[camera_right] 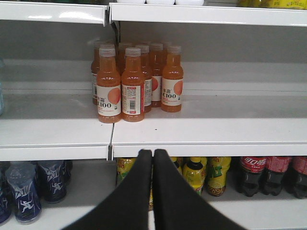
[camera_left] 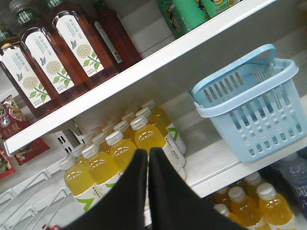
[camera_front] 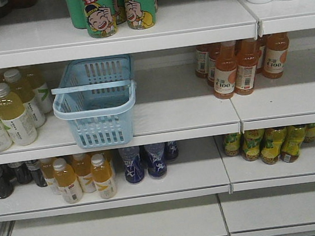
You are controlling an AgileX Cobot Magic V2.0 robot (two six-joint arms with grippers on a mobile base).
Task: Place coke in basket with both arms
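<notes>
The light blue slotted basket stands empty on the middle shelf, its front hanging slightly over the shelf edge and its handle folded across the top. In the left wrist view the basket is to the upper right of my left gripper, which is shut on nothing in front of yellow drink bottles. My right gripper is also shut and empty, just below the edge of the shelf holding orange bottles. The coke is in view at the lower right of the right wrist view. Neither arm shows in the front view.
Yellow drink bottles stand left of the basket and orange C100 bottles to its right. Green cans are on the shelf above. Dark cola bottles with red labels, yellow tea bottles and blue bottles fill the lower shelf.
</notes>
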